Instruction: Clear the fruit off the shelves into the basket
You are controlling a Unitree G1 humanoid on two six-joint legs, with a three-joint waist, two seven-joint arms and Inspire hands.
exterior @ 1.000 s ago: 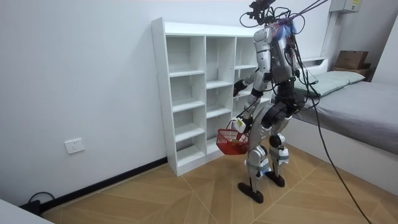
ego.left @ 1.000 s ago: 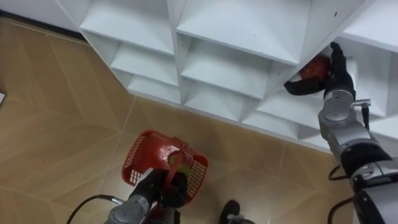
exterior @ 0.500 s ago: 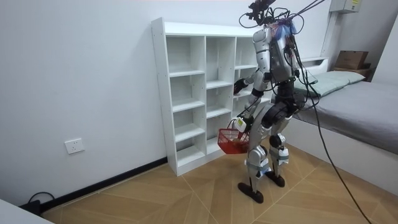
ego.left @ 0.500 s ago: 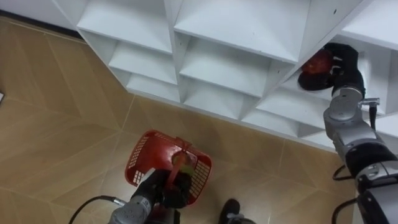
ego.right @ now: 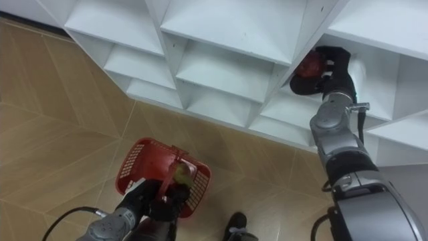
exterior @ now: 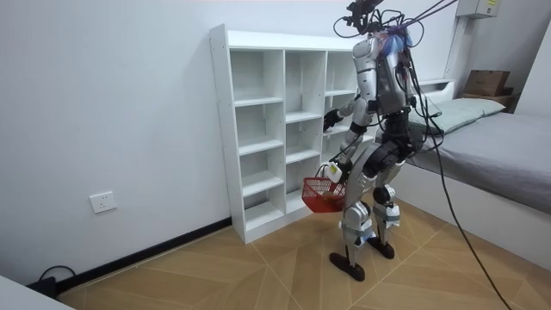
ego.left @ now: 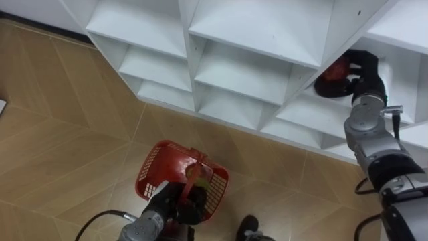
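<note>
A red apple [ego.left: 339,67] sits in a compartment of the white closet [ego.left: 254,40], and my right hand [ego.left: 354,73] is curled round it inside that shelf. The same apple [ego.right: 309,67] and right hand [ego.right: 331,73] show in the right eye view. Low at the front, my left hand [ego.left: 175,203] is shut on the handle of a red plastic basket [ego.left: 159,173] that hangs over the wooden floor. A yellowish fruit [ego.left: 198,179] shows at the basket's handle. In the room view I stand facing the closet [exterior: 275,129] with the basket [exterior: 320,196] at knee height.
The closet's other compartments in view are bare. A bed [exterior: 491,138] stands at the room view's right, close behind me. Wooden floor [ego.left: 60,134] stretches to my left, and a wall socket [exterior: 102,203] sits low on the wall.
My right hand has stayed at about the same depth in the shelf and closed further round the apple. The basket has barely moved.
</note>
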